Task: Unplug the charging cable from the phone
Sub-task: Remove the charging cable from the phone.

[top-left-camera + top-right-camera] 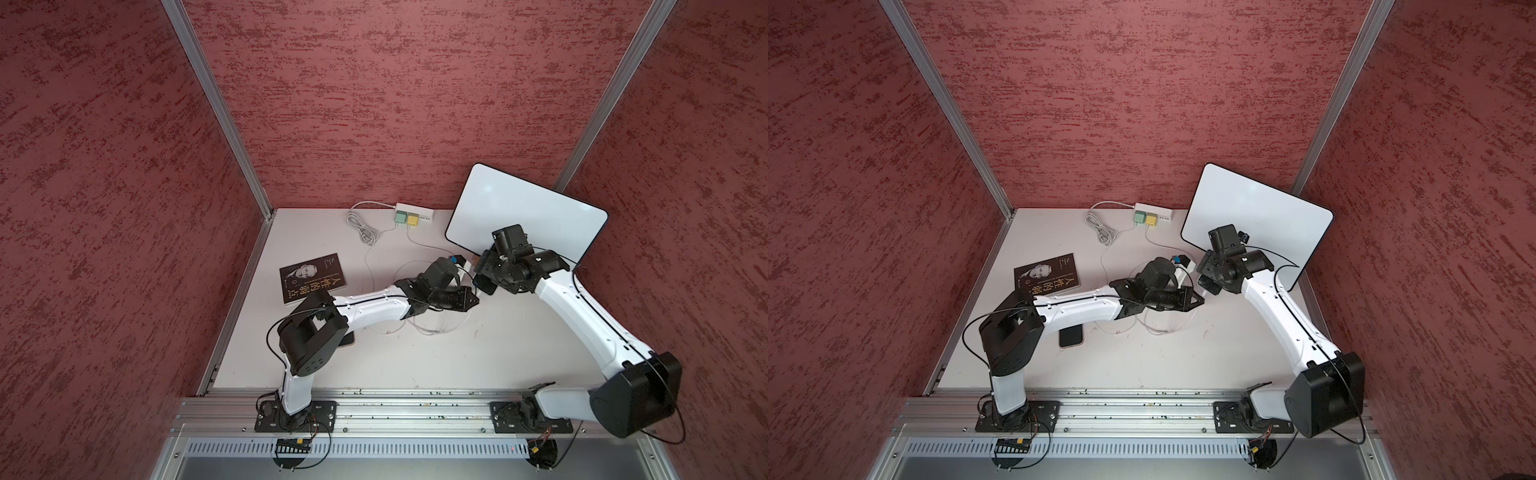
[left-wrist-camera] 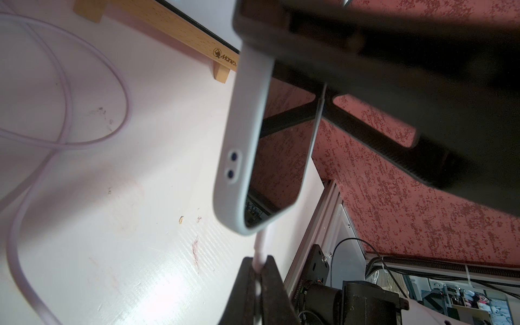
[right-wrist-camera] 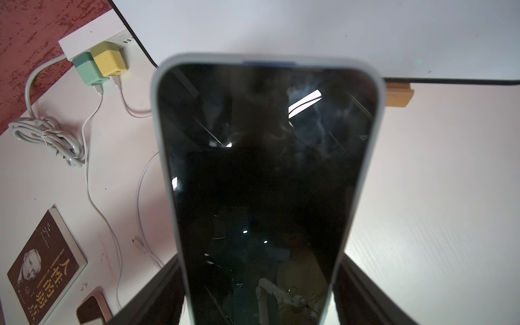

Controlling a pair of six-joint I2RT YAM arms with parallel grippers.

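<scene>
**A:** Where is the phone?

**B:** The phone [image 2: 239, 140] is held up off the desk, toward the back right corner and just in front of the white board [image 1: 528, 216]. The right fingers [image 3: 363, 295] stand wide and clamp the long sides of its pale case. The dark screen faces that wrist's camera.

**A:** And the cable?

**B:** The cable [image 2: 260, 247] meets the phone at the end nearest the right fingers. The plug looks seated, though the case rim hides the joint itself. The left fingers [image 2: 268, 270] are pinched tight on the cable just beside the phone, with only the cable between them.

**A:** Where does the rest of it go?

**B:** It lies in loose loops on the desk, near the middle, under the left arm.

**A:** Anything else down there?

**B:** A book [image 1: 311, 276] lies near the left edge. A second phone [image 1: 1070, 336] lies flat beneath the left arm. A power strip [image 1: 415, 210] sits at the back edge with a green and a yellow charger plugged in. A bundled grey cord [image 1: 361, 226] lies beside the strip.
</scene>
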